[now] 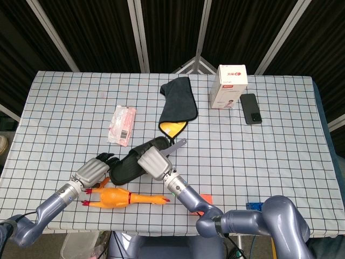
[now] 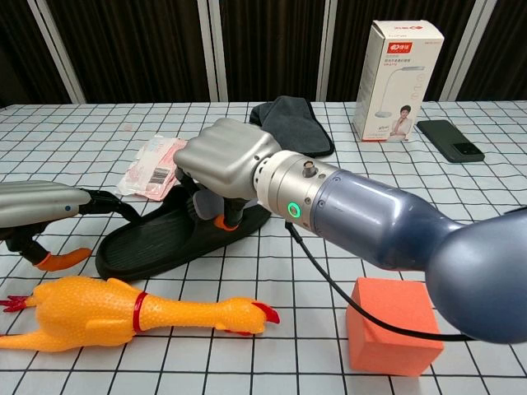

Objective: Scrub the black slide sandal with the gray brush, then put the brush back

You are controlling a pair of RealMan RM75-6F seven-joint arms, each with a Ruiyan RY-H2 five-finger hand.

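Observation:
The black slide sandal (image 1: 125, 164) lies aslant on the checked tablecloth, left of centre and near the front edge; the chest view shows it too (image 2: 156, 239). My right hand (image 1: 154, 163) grips the gray brush, whose handle (image 1: 179, 144) sticks out up and to the right. In the chest view this right hand (image 2: 224, 158) presses down on the sandal's far end, and the brush head (image 2: 204, 206) is mostly hidden under its fingers. My left hand (image 1: 92, 171) holds the sandal's near end, its dark fingers (image 2: 111, 206) on the rim.
A yellow rubber chicken (image 2: 107, 313) lies in front of the sandal, with an orange block (image 2: 394, 325) to its right. Further back are a pink packet (image 1: 122, 124), a dark cloth (image 1: 178, 100), a white box (image 1: 230, 86) and a phone (image 1: 250, 108).

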